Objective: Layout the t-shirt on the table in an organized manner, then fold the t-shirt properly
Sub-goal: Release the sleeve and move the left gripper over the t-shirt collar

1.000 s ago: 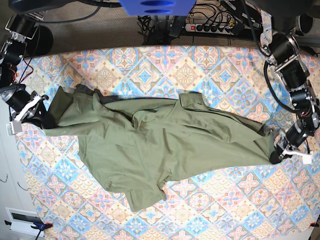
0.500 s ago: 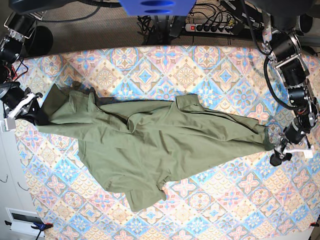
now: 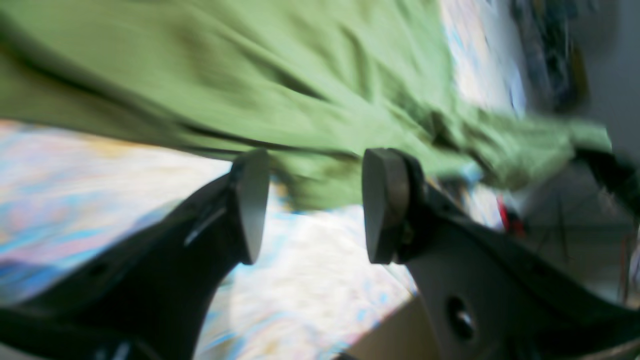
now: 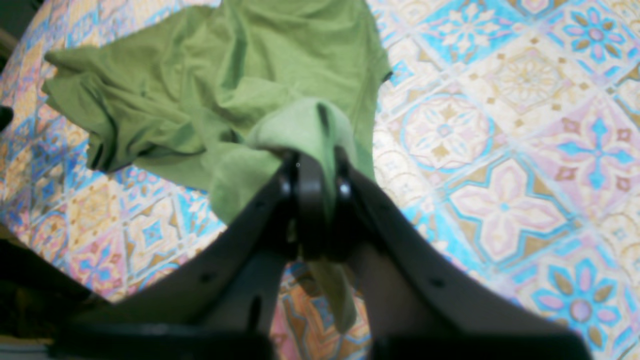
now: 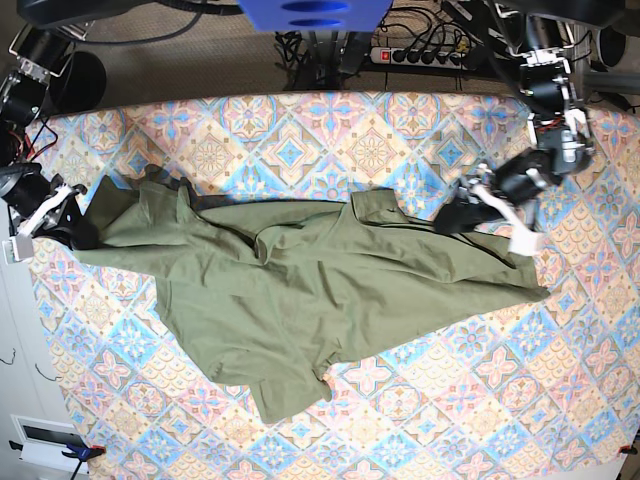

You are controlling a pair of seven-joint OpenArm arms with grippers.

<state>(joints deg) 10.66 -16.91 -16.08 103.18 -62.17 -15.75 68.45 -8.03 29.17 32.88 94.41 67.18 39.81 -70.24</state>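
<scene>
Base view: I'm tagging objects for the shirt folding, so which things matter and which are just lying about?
Belongs to the job:
t-shirt
table
right end effector, pinching the shirt
left end effector, open

Just lying about:
power strip
cables

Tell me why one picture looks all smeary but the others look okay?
Left wrist view: motion blur smears the t-shirt and the table, while the open left gripper looks sharper. Right wrist view: slightly soft, yet the tiles read clearly and the right gripper pinches green cloth. Base view: evenly lit and sharp.
</scene>
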